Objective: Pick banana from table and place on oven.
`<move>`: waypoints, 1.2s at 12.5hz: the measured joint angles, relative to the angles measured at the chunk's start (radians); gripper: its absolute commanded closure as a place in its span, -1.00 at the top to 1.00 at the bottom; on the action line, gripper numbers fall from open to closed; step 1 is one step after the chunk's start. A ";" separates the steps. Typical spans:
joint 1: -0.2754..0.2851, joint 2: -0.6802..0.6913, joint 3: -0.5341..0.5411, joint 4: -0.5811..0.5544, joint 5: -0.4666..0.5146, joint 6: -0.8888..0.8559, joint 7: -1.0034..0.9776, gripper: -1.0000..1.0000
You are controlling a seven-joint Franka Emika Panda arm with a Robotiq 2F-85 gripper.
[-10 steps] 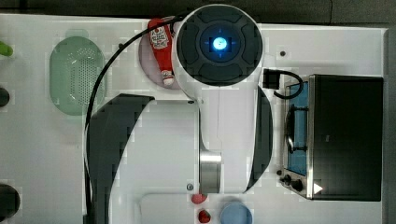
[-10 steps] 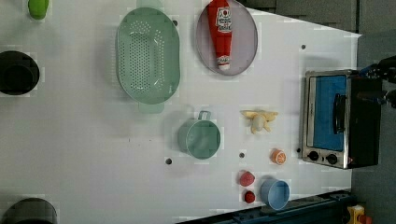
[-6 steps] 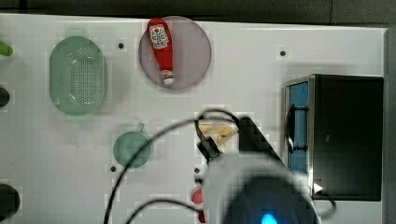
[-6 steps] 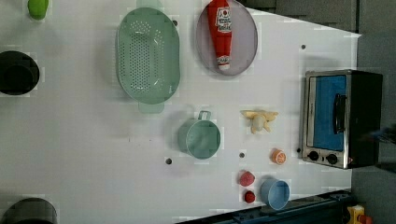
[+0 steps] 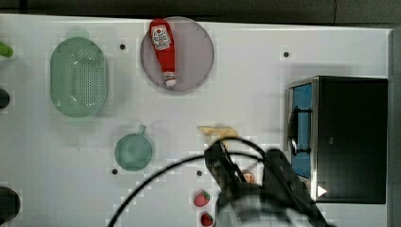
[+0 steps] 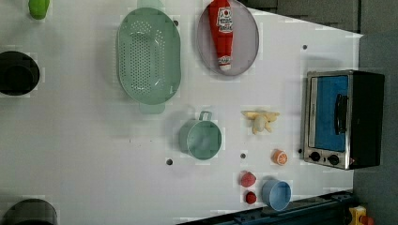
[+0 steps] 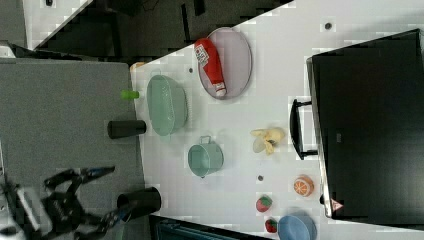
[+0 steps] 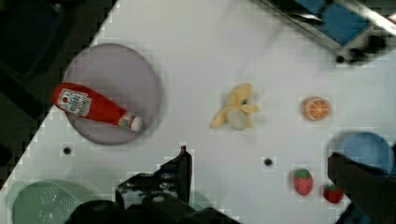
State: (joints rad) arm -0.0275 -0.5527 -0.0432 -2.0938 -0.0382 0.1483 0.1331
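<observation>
While the arm point(image 5: 265, 194) looms blurred along the lower edge of the top view, I find the banana point(image 6: 259, 120) lying on the white table point(image 6: 84, 154), partly peeled, with its skin splayed around a pale core. On the left view's right stands the toaster oven point(image 6: 345, 117), well apart from the banana, its blue glass door and handle facing the fruit and its two dark knobs at the lower end of the front. Nothing rests on its black top as I see it in the right view point(image 7: 370, 120).

From the wrist view I see the banana point(image 8: 236, 108) lying free, with bare table between it and the dark finger point(image 8: 180, 170) that juts up from the gripper point(image 8: 254, 175); a second dark mass sits at the picture's lower right corner, so I read the jaws as spread wide and grasping nothing.

Near the banana in the left view are an orange half point(image 6: 280, 157), two strawberries point(image 6: 248, 179), a blue bowl point(image 6: 277, 194) and a green pot point(image 6: 202, 137) with a handle. Farther off, toward the left view's top, a ketchup bottle point(image 6: 221, 33) lies on a grey plate point(image 6: 246, 37), just beside a green colander point(image 6: 149, 55). A black cup point(image 6: 16, 72) sits at the left view's left edge.
</observation>
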 measured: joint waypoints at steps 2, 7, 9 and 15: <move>0.010 0.081 0.000 -0.053 -0.011 0.085 0.001 1.00; 0.017 0.372 0.003 -0.240 0.005 0.390 0.001 1.00; 0.023 0.475 0.000 -0.309 0.012 0.520 0.001 1.00; 0.020 0.663 -0.011 -0.355 0.026 0.817 0.001 1.00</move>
State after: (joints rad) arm -0.0072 0.1100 -0.0539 -2.4492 -0.0123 0.9648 0.1345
